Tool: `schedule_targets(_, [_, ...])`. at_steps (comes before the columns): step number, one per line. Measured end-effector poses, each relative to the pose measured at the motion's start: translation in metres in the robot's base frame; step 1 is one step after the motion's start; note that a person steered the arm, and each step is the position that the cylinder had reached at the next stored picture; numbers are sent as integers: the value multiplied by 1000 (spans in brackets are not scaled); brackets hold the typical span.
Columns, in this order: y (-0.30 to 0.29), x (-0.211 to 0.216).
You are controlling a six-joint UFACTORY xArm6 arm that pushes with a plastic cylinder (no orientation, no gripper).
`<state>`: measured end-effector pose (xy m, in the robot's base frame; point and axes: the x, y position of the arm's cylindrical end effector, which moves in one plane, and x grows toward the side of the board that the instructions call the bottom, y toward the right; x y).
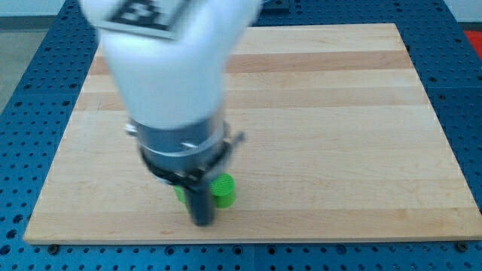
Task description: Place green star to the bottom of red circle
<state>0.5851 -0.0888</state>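
A green block (223, 190), whose shape I cannot make out because the arm covers most of it, lies near the bottom edge of the wooden board (339, 113), left of centre. A little green also shows left of the rod (179, 194). My tip (203, 222) is at the block's lower left, touching or nearly touching it. The white and grey arm body (177, 90) fills the view's upper left and hides the board under it. No red circle shows in this view.
The board lies on a blue perforated table (30, 68). The board's bottom edge (248, 241) is close below my tip.
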Motion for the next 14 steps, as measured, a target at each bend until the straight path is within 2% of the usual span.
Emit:
schedule_targets(1, [-37, -48])
schedule_targets(3, [-49, -76])
schedule_targets(4, [-34, -55])
schedule_targets(5, [-24, -64])
schedule_targets(6, [-24, -122])
schedule_targets(7, [-23, -125])
schedule_targets(8, [-4, -92])
schedule_targets(9, [29, -96])
schedule_targets(10, [22, -152])
schedule_targets(11, [-10, -209])
schedule_targets(12, [-12, -210])
schedule_targets(13, [-12, -173])
schedule_targets(14, [-45, -191])
